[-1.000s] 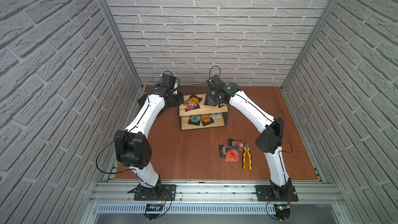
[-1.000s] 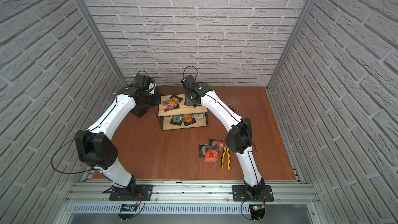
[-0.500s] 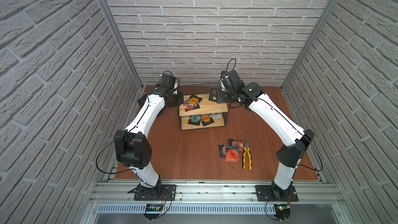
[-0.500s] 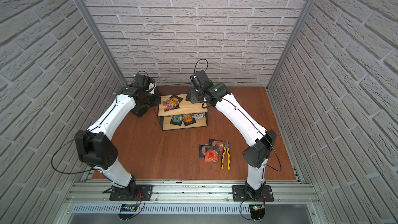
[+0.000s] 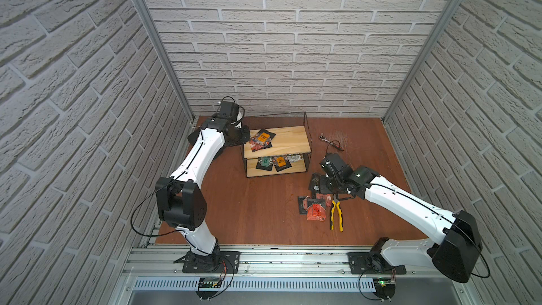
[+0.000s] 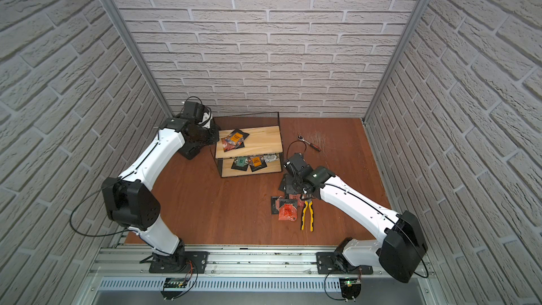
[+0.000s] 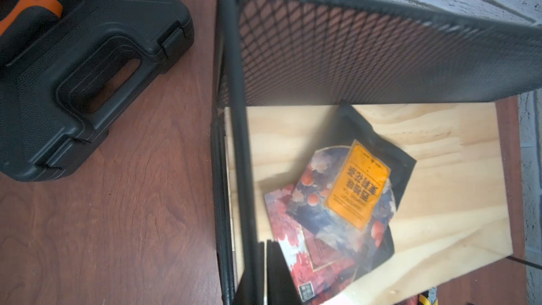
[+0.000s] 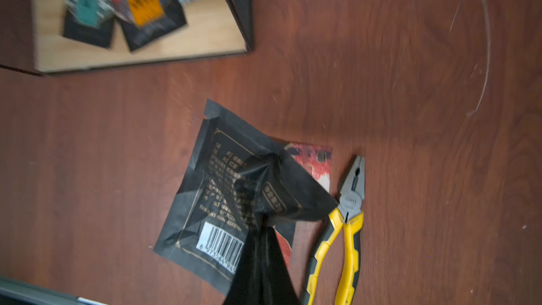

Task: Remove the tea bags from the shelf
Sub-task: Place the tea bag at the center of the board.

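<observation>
A black tea bag [image 8: 217, 200] hangs from the right arm [image 5: 396, 200], barcode side toward the wrist camera, the jaws pinched tight on a crumpled fold of the sachet. The bag is off the shelf [image 5: 293, 141] and over the brown table [image 5: 258, 218], just above the pile of tea bags [image 5: 315, 211] that lies beside the yellow-handled pliers [image 5: 336, 215]. Whether it touches the pile cannot be told.

The shelf stands near the back wall. On its upper board two tea bags [image 5: 262, 140] overlap, an orange-labelled one on top of a red-patterned one. Three more [image 5: 278, 162] sit on the lower board, labelled green, orange and white.

The left arm [image 5: 202, 154] reaches to the shelf's left end. In the left wrist view its jaws are closed together at the end of the upper board, just beside the red-patterned sachet; contact cannot be told. A black tool case [image 7: 73, 68] lies on the table next to that end, and a ratchet wrench [image 5: 331, 141] lies near the shelf's other end.
</observation>
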Motion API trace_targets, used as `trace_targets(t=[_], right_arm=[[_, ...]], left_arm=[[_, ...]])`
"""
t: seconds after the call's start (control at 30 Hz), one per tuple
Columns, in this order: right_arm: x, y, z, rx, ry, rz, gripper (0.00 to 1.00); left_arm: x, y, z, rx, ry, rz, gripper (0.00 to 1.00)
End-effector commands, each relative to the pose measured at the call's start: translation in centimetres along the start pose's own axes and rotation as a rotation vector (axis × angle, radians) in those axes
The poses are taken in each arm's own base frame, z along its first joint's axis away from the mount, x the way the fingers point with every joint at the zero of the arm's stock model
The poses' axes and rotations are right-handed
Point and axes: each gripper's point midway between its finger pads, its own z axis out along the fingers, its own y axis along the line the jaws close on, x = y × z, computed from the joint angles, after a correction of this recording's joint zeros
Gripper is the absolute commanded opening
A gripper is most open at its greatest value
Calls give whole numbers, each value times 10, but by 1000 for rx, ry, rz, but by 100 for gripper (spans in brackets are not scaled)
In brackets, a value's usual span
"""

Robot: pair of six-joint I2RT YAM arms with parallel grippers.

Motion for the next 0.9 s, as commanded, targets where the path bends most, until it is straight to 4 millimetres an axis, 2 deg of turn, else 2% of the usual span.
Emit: trace_targets(t=[0.0,0.13,0.23,0.37,0.5,0.67,0.77,0.87], right_arm=[[9,-3,19,-23,17,60,3],[27,-14,44,24,105,46,2],[31,-16,52,42,131,31,3],[32,-21,55,68,127,26,12],[33,-27,53,88,120,27,28],[24,-31,37,107,76,25,46],[4,-28,11,120,-7,-10,56],[-21,-14,-22,120,-114,-80,61]], left_arm=[[-11,-4,6,20,-21,10,8],[-11,-4,7,22,-20,8,8],[-12,-4,6,20,-22,10,8],[-11,-4,6,19,-20,10,8],[-11,-4,8,22,-15,9,8],[-11,-4,7,20,-16,9,8],[-10,-4,7,20,-17,8,9],[-9,-3,7,18,-14,8,9]])
